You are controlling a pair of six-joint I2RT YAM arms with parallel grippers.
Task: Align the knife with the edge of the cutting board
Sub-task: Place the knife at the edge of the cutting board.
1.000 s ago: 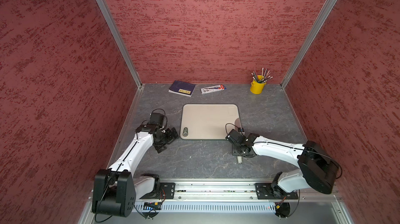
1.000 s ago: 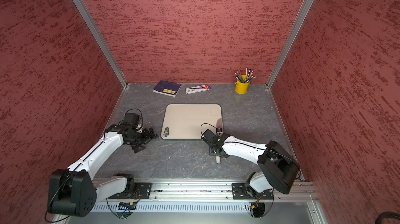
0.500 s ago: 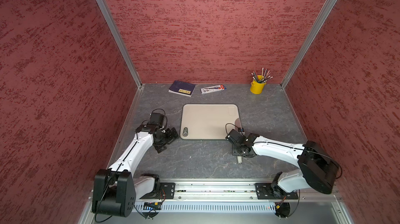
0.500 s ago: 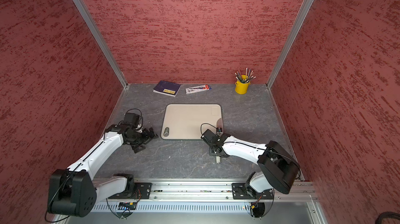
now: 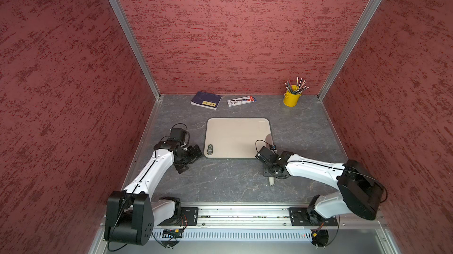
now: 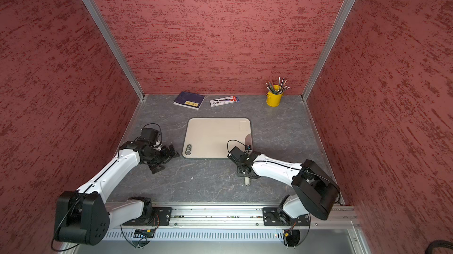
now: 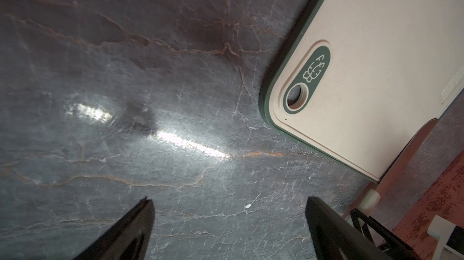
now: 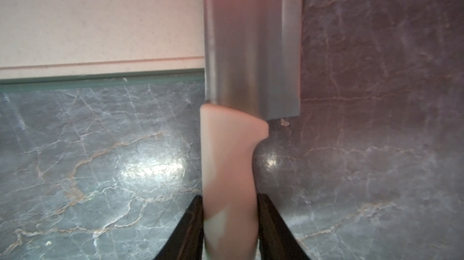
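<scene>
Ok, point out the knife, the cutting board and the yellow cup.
knife [image 8: 231, 130]: right wrist view, on the off-white handle just below the blade.
cutting board [image 5: 235, 140]: in a top view, on its bare beige middle.
yellow cup [image 5: 291, 99]: in a top view, on its front wall.

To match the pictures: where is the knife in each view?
A top view: knife along the cutting board's right edge.
A top view: knife at the same edge.
Left wrist: knife at the board edge opposite the hole.
Right wrist: knife central, close up.
Shared landmark: the cutting board.
</scene>
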